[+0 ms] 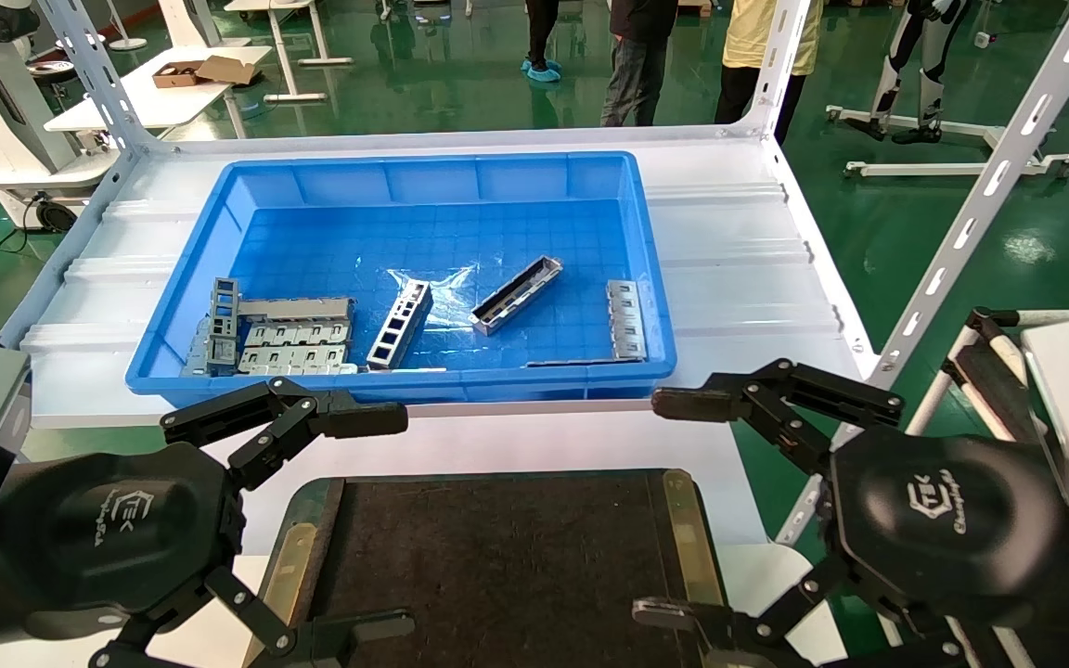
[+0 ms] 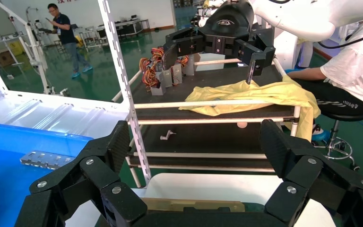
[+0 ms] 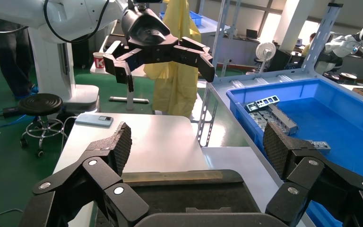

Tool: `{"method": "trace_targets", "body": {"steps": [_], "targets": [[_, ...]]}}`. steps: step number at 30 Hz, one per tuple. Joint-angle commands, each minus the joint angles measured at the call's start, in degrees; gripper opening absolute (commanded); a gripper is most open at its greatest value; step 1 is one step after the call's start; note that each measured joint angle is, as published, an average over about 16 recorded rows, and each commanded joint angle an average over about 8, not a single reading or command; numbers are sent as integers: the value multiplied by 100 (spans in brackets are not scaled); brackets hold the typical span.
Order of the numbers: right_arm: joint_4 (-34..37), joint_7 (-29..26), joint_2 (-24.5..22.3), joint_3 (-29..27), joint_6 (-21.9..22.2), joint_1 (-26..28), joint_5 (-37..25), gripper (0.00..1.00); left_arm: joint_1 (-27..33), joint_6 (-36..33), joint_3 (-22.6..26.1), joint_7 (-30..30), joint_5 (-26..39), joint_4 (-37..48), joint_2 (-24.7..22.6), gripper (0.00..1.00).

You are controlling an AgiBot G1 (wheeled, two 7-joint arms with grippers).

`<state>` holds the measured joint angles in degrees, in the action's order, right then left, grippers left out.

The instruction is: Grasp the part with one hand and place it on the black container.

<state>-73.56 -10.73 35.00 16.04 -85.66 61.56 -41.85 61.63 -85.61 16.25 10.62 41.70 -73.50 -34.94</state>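
Observation:
The part [image 1: 516, 295], a grey channel bar with a boxy end, lies slanted on the floor of the blue bin [image 1: 173, 306], right of its middle. The black container [image 1: 497, 566], with brass strips along its left and right sides, sits on the white table in front of the bin. My left gripper [image 1: 395, 520] hangs open over the container's left edge, empty. My right gripper [image 1: 653, 507] hangs open over its right edge, also empty. Each wrist view shows its own open jaws over the container: left gripper [image 2: 194, 139], right gripper [image 3: 197, 139], container [image 3: 189, 194].
In the bin also lie a ladder-like grey strip [image 1: 400, 325], a flat slotted plate [image 1: 627, 318] and a pile of grey pieces [image 1: 275, 339] at front left. A slanted rack post [image 1: 980, 204] stands at the right. People stand behind the table.

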Motion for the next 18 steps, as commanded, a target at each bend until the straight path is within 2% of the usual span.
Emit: {"method": "trace_targets", "body": {"steps": [1, 18], "targets": [[0, 0, 0, 0, 0, 0, 0, 100, 0, 0, 0, 0, 0, 0, 0, 100], [0, 0, 0, 0, 0, 0, 2, 100, 0, 0, 0, 0, 0, 0, 0, 100]]}}
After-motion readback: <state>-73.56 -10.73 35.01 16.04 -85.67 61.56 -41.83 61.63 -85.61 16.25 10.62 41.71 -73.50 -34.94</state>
